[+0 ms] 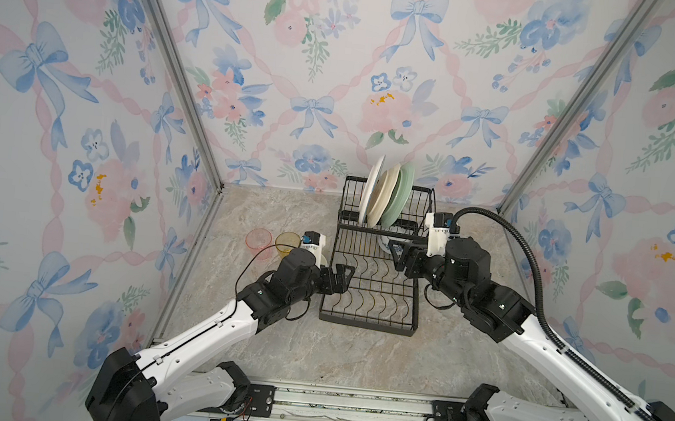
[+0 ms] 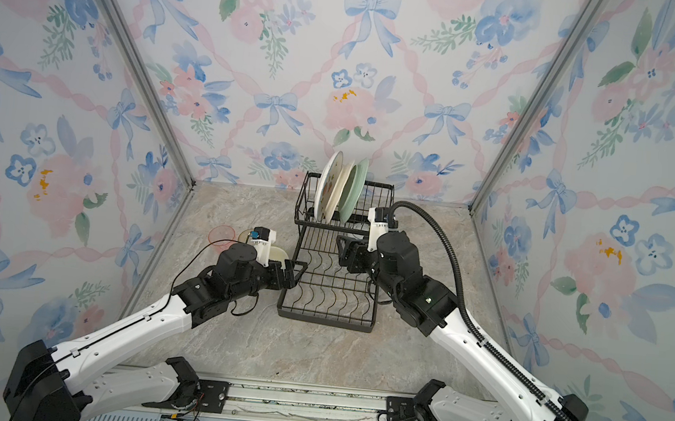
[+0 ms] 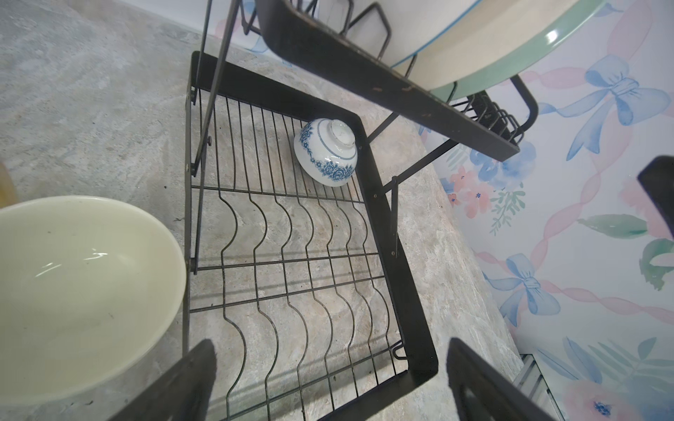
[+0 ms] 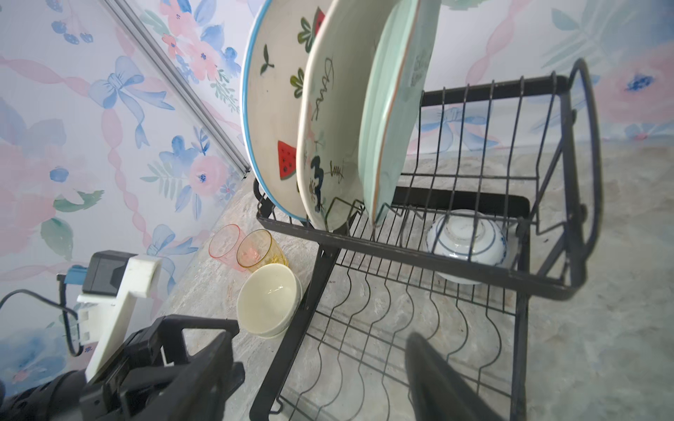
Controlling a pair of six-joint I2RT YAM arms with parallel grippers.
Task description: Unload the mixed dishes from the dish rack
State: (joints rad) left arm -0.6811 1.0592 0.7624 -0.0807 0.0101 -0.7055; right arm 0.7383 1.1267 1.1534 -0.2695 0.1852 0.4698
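Just ahead of the right gripper (image 1: 404, 261), whose jaws stood apart with nothing between them, the blue-and-white patterned bowl (image 4: 467, 237) lay upside down in the far corner of the lower tray (image 3: 401, 255) of the dish rack (image 1: 367, 326), tucked under the raised basket tier (image 4: 401, 251). Turned over like that, it offered only its foot ring and rounded wall. The tier overhead left little room, so a low reach along the tray seemed the sensible way in.

Above and beyond those jaws, the basket tier held three plates on edge between its wire dividers: the white watermelon-print plate (image 4: 277, 120), the cream plate (image 4: 335, 127) and the pale green plate (image 4: 397, 91), leaning close together. The curved dividers beneath both grippers held nothing.

The left gripper (image 1: 340, 276) hovered at the tray's rim, jaws spread wide and empty. Beside it, off the rack on the table (image 1: 356, 359), sat the cream bowls (image 4: 268, 299), nested mouth up. Just past them stood the yellow tumbler (image 4: 260, 251) and the pink tumbler (image 4: 226, 244), side by side. Four dishes were left in the rack, and the bowl looked the likeliest next pick.
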